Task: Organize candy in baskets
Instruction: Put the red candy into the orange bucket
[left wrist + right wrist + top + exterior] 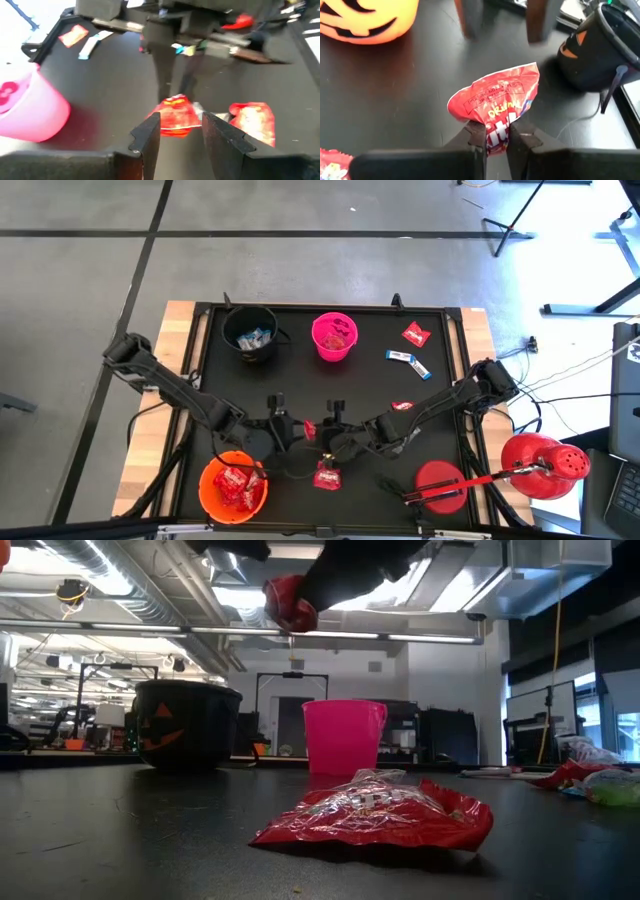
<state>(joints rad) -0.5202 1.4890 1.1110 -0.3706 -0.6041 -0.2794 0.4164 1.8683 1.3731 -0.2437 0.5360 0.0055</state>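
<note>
A red shiny candy packet [495,100] is held in the air at mid-table by my right gripper [490,131], which is shut on it; the low view shows this packet [290,602] high above the table. My left gripper [181,125] is open, facing that packet [175,115] from the left, a short way off it. A second red packet [326,475] lies flat on the table, near side. The orange bucket [233,485] holds red packets, the black bucket [250,332] blue-and-white bars, and the pink bucket [335,337] stands beside it. My right gripper pinches the red packet by one end [492,127] between its two fingers, coming from the table's right. The rest of the packet stands out beyond the fingertips toward my left gripper. It is lifted clear of the table.
Loose candy lies on the far right of the mat: a red packet [416,333], two blue-and-white bars [408,362] and a small red piece [403,407]. A red round lid [440,485] and a large red domed object [545,465] sit at the near right.
</note>
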